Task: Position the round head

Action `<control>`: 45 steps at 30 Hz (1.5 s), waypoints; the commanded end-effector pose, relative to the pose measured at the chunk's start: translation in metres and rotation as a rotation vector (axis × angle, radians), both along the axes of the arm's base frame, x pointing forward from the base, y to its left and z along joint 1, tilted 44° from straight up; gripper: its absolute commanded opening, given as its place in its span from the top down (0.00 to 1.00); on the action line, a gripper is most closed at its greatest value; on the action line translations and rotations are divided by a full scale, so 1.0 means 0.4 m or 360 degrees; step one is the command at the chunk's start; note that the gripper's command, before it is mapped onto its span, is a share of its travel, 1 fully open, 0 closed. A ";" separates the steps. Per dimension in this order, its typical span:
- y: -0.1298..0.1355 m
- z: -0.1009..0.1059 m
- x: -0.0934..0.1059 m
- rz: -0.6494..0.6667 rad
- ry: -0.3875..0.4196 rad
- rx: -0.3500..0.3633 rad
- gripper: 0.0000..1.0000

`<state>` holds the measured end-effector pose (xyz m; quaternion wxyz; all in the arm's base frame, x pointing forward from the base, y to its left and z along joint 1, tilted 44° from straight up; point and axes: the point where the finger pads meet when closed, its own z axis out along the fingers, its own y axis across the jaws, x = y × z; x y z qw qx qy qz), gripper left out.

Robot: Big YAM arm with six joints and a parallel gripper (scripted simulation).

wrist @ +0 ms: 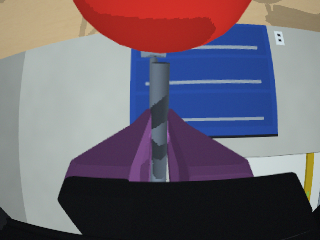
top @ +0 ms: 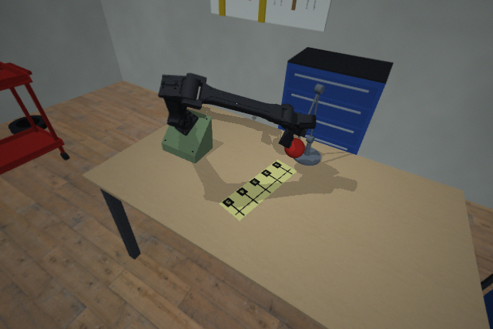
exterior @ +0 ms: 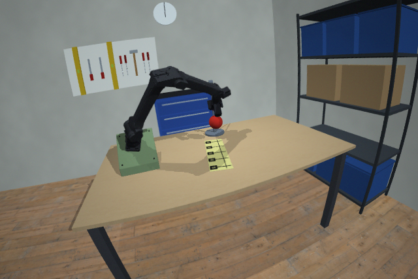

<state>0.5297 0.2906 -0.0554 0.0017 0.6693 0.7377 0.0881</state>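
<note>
Grey walls surround a wood-plank floor, a blue drawer cabinet (top: pixel 334 98) (exterior: pixel 183 110) (wrist: pixel 210 105), and black shelving (exterior: pixel 373 168).

No words, brands or numbers can be read. Five small black square labels (top: pixel 254 182) (exterior: pixel 210 153) stand in a row on the flat yellow rectangular strip (top: pixel 260 190) (exterior: pixel 217 156), one beside each cross line, their figures too small to tell.

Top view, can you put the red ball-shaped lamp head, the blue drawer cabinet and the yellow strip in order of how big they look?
1. Blue drawer cabinet
2. Yellow strip
3. Red lamp head
</note>
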 end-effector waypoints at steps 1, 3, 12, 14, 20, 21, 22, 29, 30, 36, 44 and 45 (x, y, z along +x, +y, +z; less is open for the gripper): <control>-0.065 0.041 0.006 -0.0034 -0.0036 -0.0031 1.00; -0.076 0.040 0.004 -0.0043 -0.0044 -0.0029 1.00; -0.109 0.039 -0.002 -0.0069 -0.0069 -0.0023 1.00; -0.109 0.039 -0.002 -0.0069 -0.0069 -0.0023 1.00; -0.109 0.039 -0.002 -0.0069 -0.0069 -0.0023 1.00; -0.109 0.039 -0.002 -0.0069 -0.0069 -0.0023 1.00; -0.109 0.039 -0.002 -0.0069 -0.0069 -0.0023 1.00; -0.113 0.040 -0.001 -0.0069 -0.0069 -0.0023 1.00; -0.117 0.040 0.000 -0.0069 -0.0069 -0.0023 1.00; -0.138 0.044 0.003 -0.0069 -0.0069 -0.0023 1.00; -0.162 0.049 0.007 -0.0069 -0.0069 -0.0023 1.00; -0.162 0.049 0.007 -0.0069 -0.0069 -0.0023 1.00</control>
